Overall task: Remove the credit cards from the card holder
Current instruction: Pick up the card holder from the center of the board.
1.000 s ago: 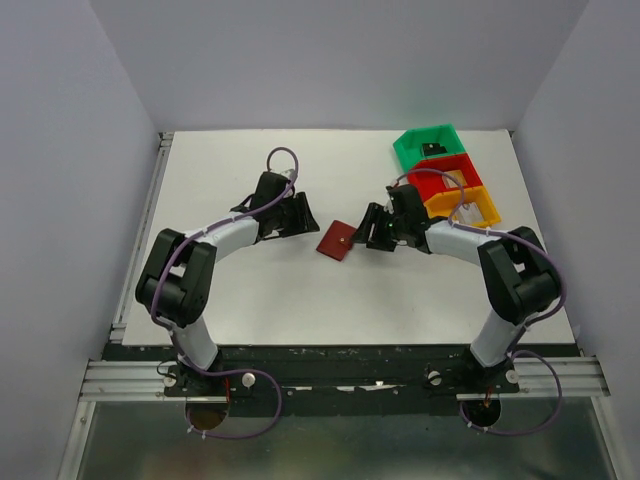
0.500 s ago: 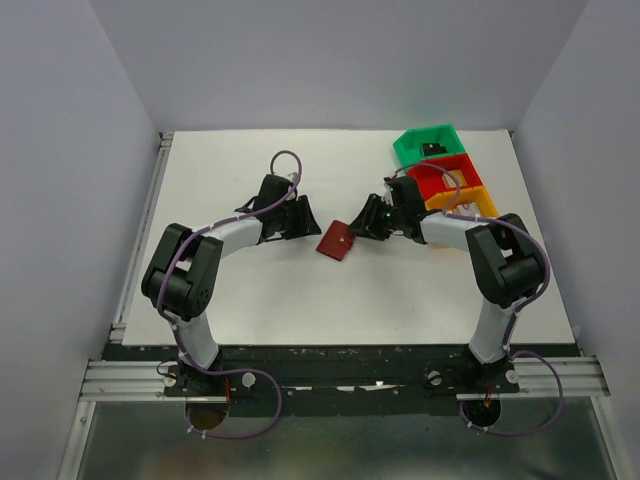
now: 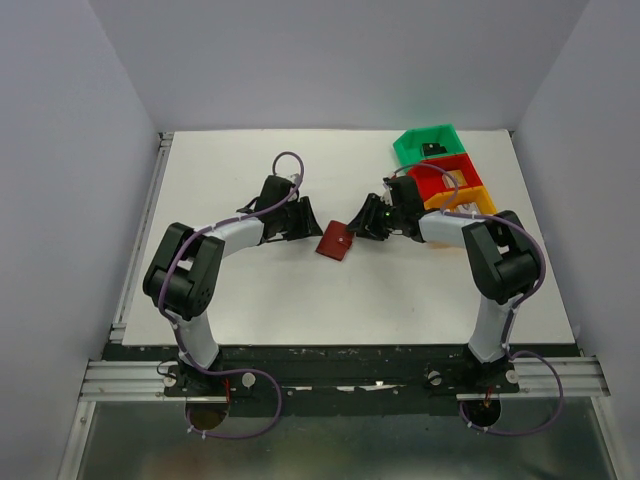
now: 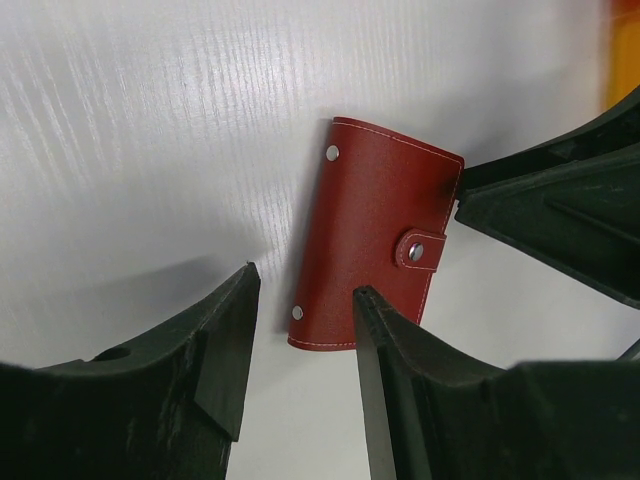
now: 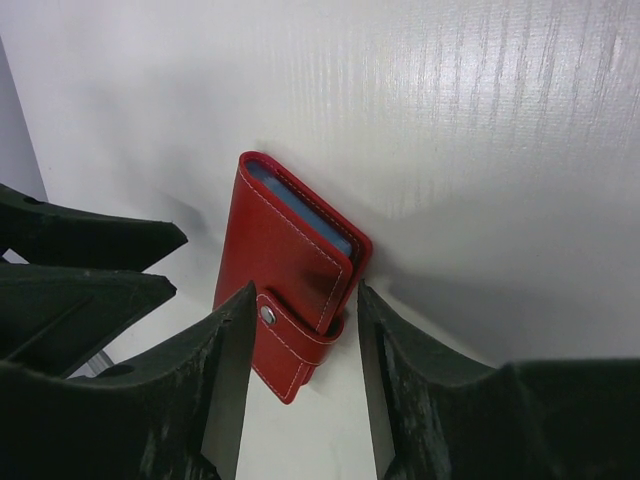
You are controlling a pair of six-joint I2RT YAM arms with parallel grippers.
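The card holder (image 3: 336, 241) is a dark red wallet lying shut on the white table, its snap tab (image 4: 421, 250) fastened. Light blue lining (image 5: 300, 205) shows at its open edge. The credit cards are hidden inside. My left gripper (image 3: 309, 224) is open just left of the holder; in the left wrist view the left gripper (image 4: 305, 285) has the holder's near corner (image 4: 375, 245) just beyond its tips. My right gripper (image 3: 360, 226) is open at the holder's right end. In the right wrist view the right gripper (image 5: 303, 292) straddles the tab end of the holder (image 5: 285, 255) without clamping it.
Three plastic bins stand in a row at the back right: green (image 3: 430, 146), red (image 3: 447, 173) and orange (image 3: 466, 204), just behind the right arm. Grey walls close in the table on the left, back and right.
My right gripper has closed in on the card holder's right end and narrowed its jaws. The left gripper has shifted slightly. The card holder has not moved.
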